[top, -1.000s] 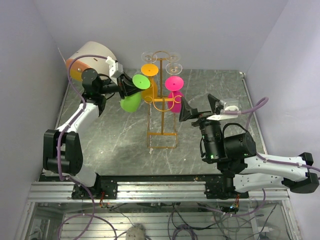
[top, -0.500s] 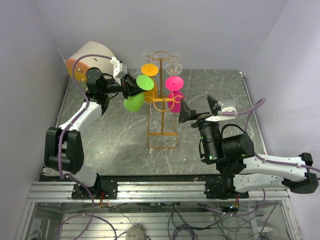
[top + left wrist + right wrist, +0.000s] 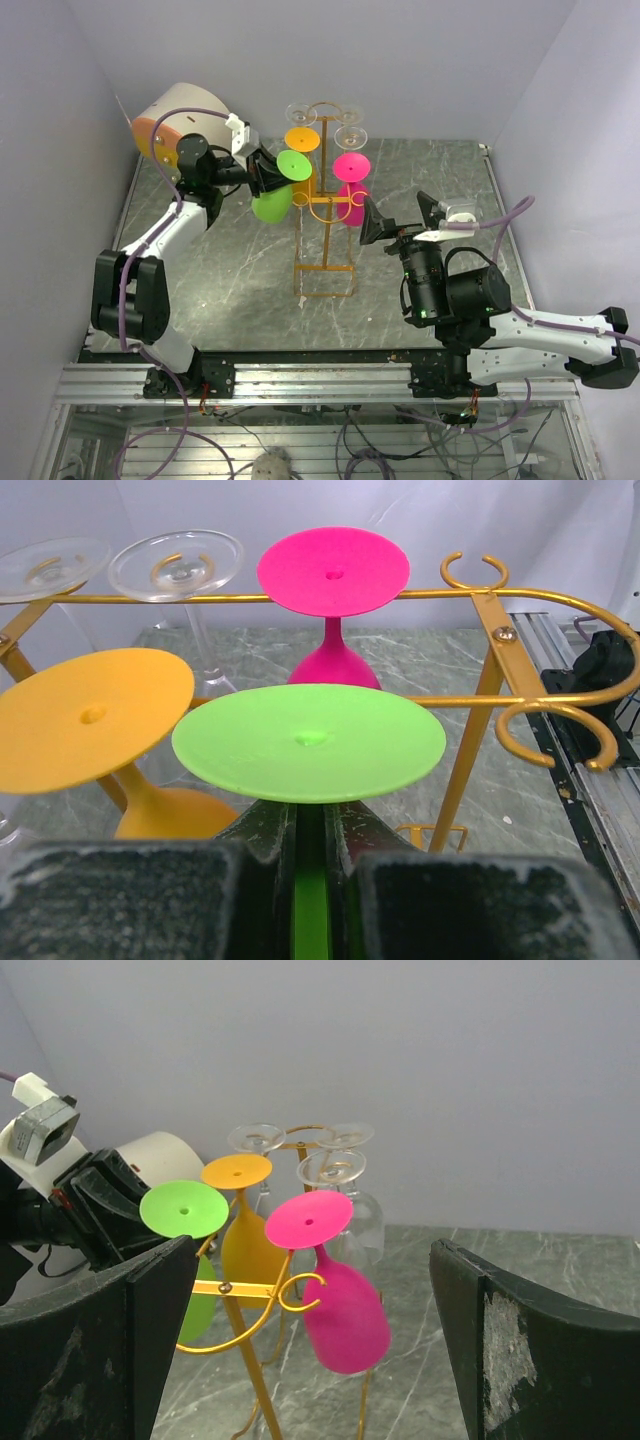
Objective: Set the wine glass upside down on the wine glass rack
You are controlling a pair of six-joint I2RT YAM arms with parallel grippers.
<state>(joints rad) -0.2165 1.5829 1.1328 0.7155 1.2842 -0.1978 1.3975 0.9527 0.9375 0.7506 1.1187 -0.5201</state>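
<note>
My left gripper is shut on the stem of a green wine glass, held upside down with its flat foot on top and its bowl hanging below. The glass is close against the left side of the golden wine glass rack. In the left wrist view the green foot sits just above my left gripper, next to the rack's bar and an empty ring hook. My right gripper stands open to the right of the rack, holding nothing. It faces the rack and the green glass.
On the rack hang, upside down, an orange glass, a pink glass and three clear glasses. A white and orange cylinder stands at the back left, behind the left arm. Walls close in on three sides.
My left gripper has carried the green glass to the right, closer to the rack and beside the orange glass. The right gripper has barely shifted.
</note>
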